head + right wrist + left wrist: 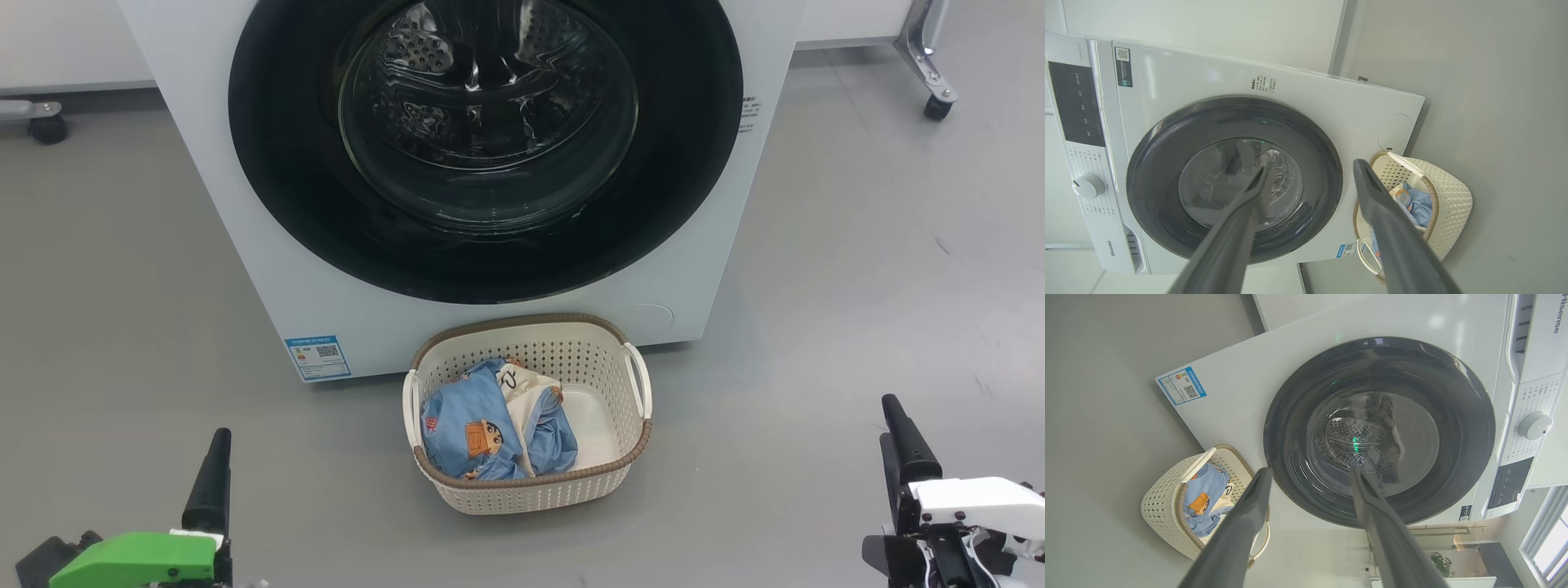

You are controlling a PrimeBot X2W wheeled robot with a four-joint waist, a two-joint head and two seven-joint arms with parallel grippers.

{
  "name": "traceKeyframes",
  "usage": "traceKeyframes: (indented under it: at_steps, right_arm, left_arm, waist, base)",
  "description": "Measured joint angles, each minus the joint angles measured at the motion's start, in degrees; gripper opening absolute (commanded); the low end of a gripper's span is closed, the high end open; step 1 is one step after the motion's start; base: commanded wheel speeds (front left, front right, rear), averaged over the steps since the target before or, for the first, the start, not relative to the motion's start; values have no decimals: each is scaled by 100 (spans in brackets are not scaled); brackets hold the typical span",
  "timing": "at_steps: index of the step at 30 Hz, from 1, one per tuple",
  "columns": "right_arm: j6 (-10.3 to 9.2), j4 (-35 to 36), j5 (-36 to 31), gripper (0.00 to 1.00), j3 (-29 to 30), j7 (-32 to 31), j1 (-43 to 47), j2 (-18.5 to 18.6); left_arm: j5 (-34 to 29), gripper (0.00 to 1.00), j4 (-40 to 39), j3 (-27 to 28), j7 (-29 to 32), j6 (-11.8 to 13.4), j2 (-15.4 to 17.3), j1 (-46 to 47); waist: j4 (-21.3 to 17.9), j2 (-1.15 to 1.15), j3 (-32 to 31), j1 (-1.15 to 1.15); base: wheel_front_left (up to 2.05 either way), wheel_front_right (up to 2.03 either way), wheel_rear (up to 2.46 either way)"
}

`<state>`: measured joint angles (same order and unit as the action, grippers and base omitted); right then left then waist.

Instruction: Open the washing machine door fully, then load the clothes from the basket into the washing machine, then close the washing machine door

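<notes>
now basket holds blue clothes, cream piece; washing machine seemingly empty; left pincer, right pincer wide.

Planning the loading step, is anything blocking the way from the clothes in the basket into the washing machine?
Yes. The round door is shut on the washing machine, beyond the basket holding the clothes. Nothing else visible blocks the way.

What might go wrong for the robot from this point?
The washing machine door is shut, glossy and round, with no obvious handle visible, so a grip may slip. The basket sits close below it, so reaching for the door might knock it. The clothes lie bunched; one grab may leave some behind.
</notes>
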<state>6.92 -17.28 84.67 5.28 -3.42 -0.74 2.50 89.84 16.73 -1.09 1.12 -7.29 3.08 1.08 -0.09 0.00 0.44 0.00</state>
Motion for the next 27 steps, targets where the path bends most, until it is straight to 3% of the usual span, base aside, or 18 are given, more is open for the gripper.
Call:
traceKeyframes:
  at_steps: [15, 27]
  right_arm:
    - [0, 9, -980, 100, -323, 325, -141, 257]
    - [-54, -11, -1961, 100, -646, 565, -281, 435]
  left_arm:
    - [-748, 100, -36, -314, -275, 0, 163, 79]
    - [-1757, 100, -47, -474, -481, 0, 338, 183]
  waist:
    - [11, 0, 8, 0]
    - [26, 0, -3, 0]
  base:
    - [0, 0, 0]
    - [0, 0, 0]
